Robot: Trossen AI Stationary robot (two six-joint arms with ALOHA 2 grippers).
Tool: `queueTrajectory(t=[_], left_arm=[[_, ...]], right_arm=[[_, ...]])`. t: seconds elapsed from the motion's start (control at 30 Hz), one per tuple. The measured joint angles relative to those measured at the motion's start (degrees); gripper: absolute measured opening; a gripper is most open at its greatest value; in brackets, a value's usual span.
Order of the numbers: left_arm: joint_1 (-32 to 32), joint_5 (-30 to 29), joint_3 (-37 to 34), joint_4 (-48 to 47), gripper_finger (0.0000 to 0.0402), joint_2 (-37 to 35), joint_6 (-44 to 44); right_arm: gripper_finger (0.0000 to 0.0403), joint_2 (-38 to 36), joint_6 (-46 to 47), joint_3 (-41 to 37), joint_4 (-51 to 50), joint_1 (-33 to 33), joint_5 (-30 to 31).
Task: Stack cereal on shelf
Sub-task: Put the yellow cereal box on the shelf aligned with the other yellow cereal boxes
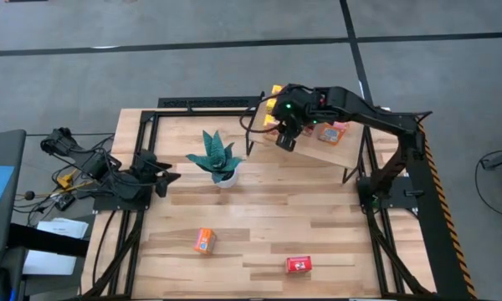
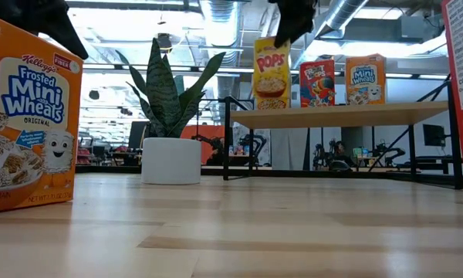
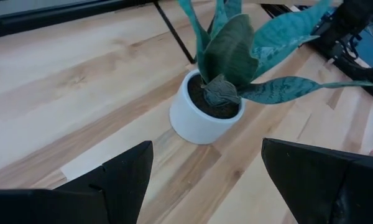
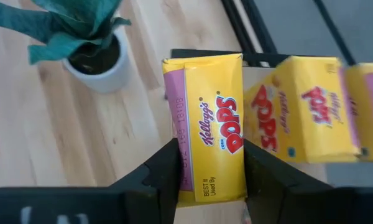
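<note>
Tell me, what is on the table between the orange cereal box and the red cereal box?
Nothing: in the high view, only bare wooden tabletop lies between the small orange cardboard box and the small red cardboard box.

slatted tabletop (image 1: 259, 217) at centre frame: pale wood, smooth satin finish. shelf (image 2: 339, 116) at right: light wood on thin black metal legs. yellow box (image 4: 211, 124): printed cardboard (slightly glossy). pot (image 3: 202, 121): smooth matt white.

Slatted tabletop (image 1: 268, 209), shelf (image 1: 335, 149), plant (image 1: 217, 159), orange box (image 1: 204, 241), red box (image 1: 299, 265)
</note>
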Motion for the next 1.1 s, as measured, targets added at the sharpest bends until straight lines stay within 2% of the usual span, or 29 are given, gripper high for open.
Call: queueTrajectory(t=[0.17,0.4,0.73,1.1], left_arm=[[0.0,-0.19,0.0,-0.76,0.0293,0.01,-1.02],[0.0,-0.3,0.0,-1.55,0.0293,0.02,-2.14],[0.0,-0.63,0.0,-1.55,0.0293,0.0,-2.14],[0.0,-1.15,0.0,-1.51,0.0293,0.02,-2.14]], right_arm=[[0.0163,-0.09,-1.37,-2.28,3.12,-1.83,-4.26],[0.0172,-0.08,-2.6,-5.18,4.55,-3.56,-4.28],[0.0165,-0.07,-4.04,-5.19,5.75,-5.01,-5.86],[0.0192,0.65,-4.06,-5.13,5.85,-5.04,-5.84]])
